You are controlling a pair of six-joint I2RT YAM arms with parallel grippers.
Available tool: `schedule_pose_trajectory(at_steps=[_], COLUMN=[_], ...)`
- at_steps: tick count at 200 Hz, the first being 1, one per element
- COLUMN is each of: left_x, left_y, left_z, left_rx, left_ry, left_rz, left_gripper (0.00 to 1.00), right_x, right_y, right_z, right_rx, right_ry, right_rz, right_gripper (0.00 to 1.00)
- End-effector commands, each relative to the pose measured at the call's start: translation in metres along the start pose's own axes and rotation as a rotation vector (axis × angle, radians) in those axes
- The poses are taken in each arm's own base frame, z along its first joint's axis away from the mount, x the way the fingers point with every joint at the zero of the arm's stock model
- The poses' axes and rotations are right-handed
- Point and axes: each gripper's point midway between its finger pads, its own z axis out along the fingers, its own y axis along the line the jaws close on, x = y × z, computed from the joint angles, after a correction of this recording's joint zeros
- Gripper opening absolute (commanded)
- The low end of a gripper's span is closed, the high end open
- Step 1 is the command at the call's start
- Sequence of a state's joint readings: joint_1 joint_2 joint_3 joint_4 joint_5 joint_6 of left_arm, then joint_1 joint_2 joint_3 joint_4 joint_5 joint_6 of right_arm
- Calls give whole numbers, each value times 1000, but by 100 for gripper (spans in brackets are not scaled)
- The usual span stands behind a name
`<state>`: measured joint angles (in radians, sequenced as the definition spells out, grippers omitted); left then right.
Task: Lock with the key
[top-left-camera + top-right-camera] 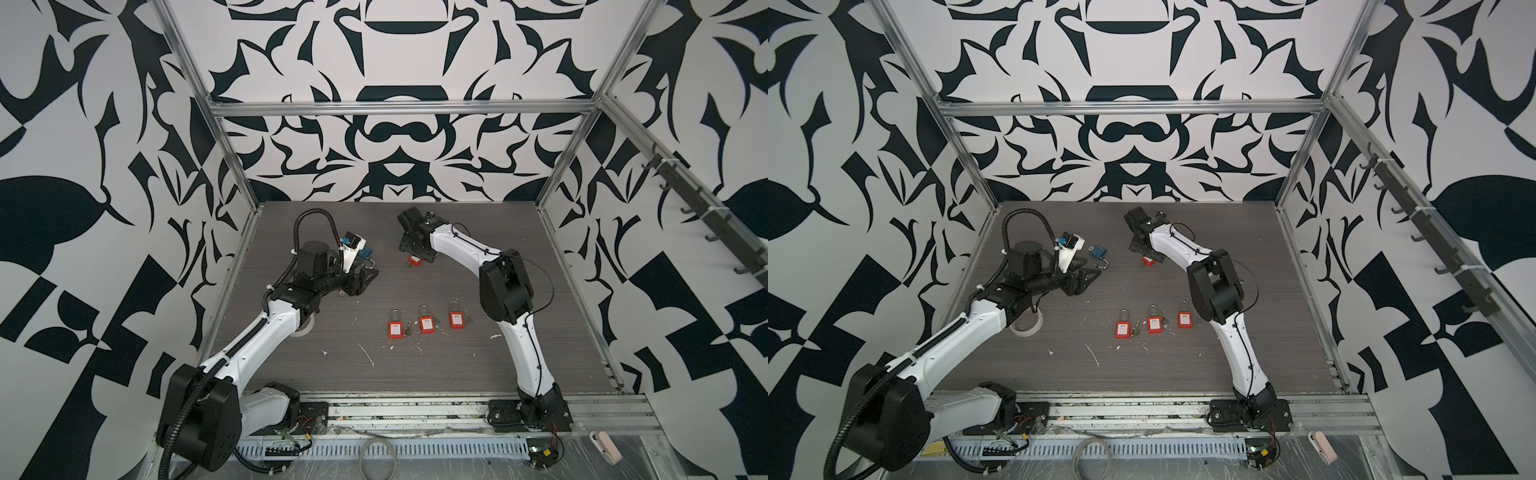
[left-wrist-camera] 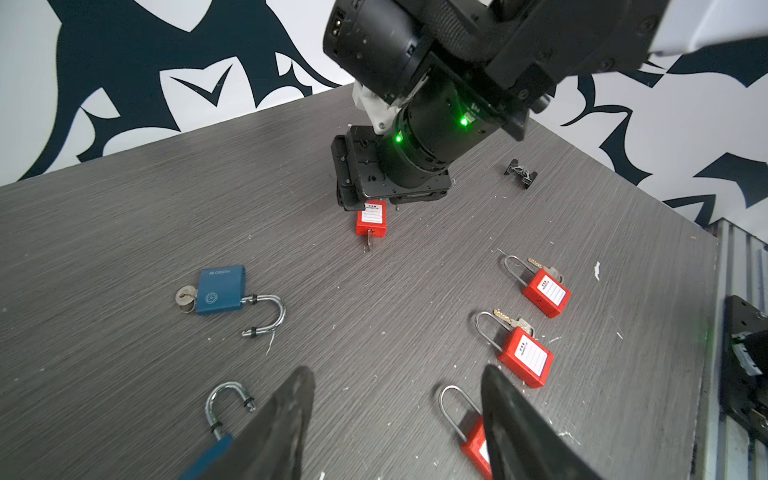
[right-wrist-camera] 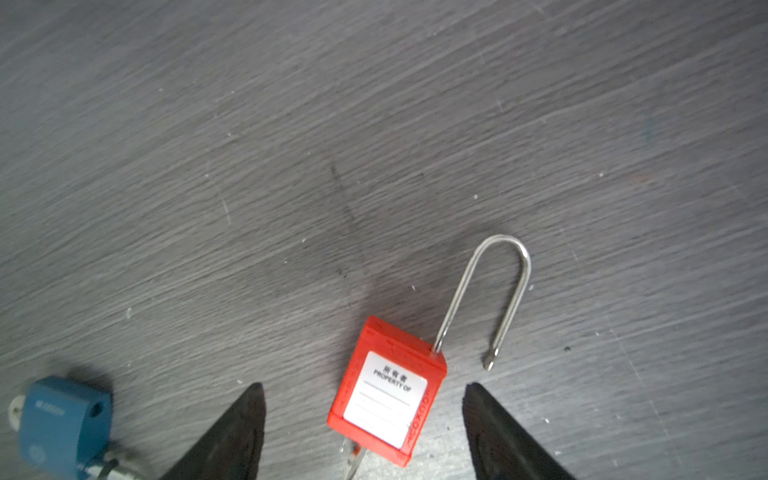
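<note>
**Key (image 3: 351,461) seated, shackle (image 3: 511,266) out**

My right gripper (image 3: 363,386) hangs open astride the red padlock (image 3: 386,395), flat on the table (image 3: 249,124). I'd pin the body, then swing the shackle round until the free leg is over its hole and push it in. Left gripper (image 2: 397,370) open, empty.

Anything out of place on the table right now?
The red padlock under the right hand has its shackle swung out, free end clear of the body. A blue padlock nearby is open too.
</note>
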<state>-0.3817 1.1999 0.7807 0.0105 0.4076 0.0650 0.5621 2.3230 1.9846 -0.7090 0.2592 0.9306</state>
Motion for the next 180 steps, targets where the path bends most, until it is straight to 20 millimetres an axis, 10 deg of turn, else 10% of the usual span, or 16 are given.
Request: schedule_pose_trajectory(at_steps=[1,180], left_x=[-8,-11], left_y=[-2,-10], left_z=[-2,-10], left_rx=[9,34], left_ry=[-11,-11], left_rz=[23,10], left_gripper=[65,62], right_x=[-14,5], right_y=[-2,-18], right_z=[-13,2], right_rx=[21,39], right_ry=[-36,-12], right_rz=[62,-10], right_gripper=[74,51])
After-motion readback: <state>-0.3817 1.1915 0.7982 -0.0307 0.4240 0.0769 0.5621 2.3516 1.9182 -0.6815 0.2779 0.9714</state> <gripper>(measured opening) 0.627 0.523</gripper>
